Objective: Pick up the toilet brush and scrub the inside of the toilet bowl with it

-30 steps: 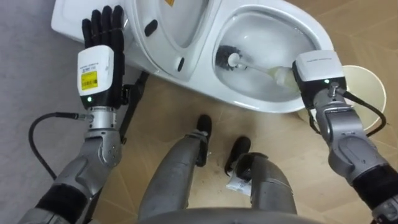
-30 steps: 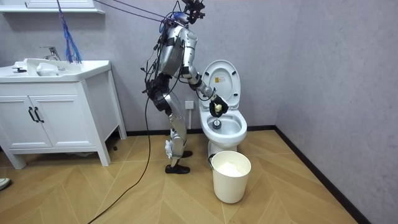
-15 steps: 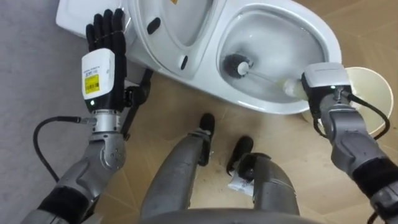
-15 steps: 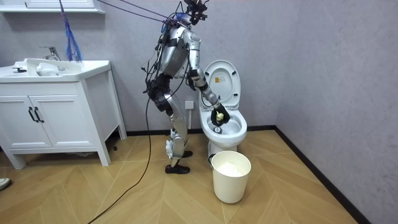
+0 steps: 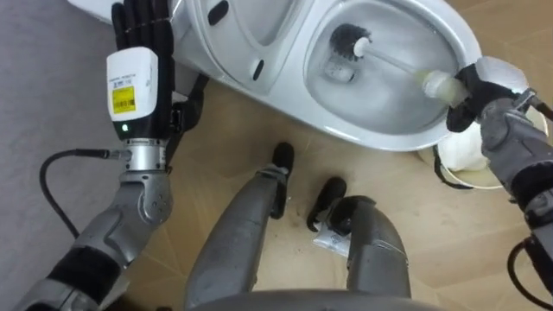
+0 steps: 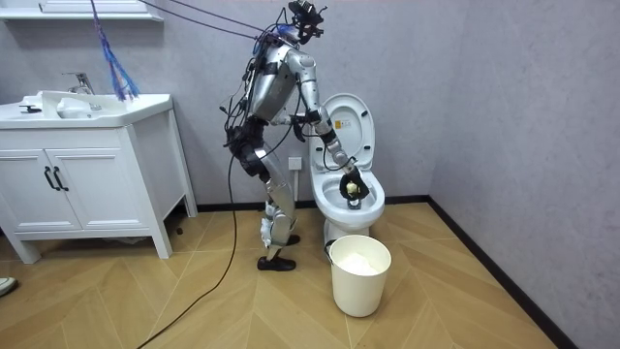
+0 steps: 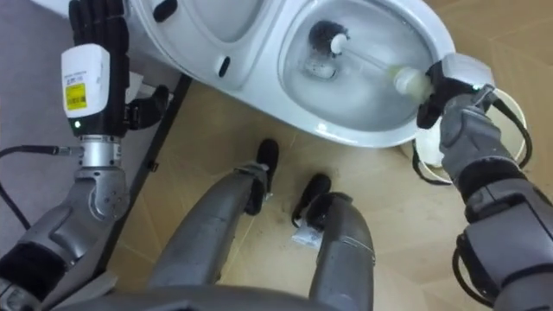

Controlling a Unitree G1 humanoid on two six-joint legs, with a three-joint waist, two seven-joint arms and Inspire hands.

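Scrubbing toilet bowl, brush gripped in right hand.
Left eye view: fingers curled round the pale handle end at the rim, shaft slanted down so the bristles reach the wet basin; left hand flat, fingers straight, raised beside the lifted lid, likely for balance and clear of the work. Room view: standing beside toilet, right arm reaching down into bowl, white bin on floor just in front. Right eye view: same grip, bristle head low in bowl.
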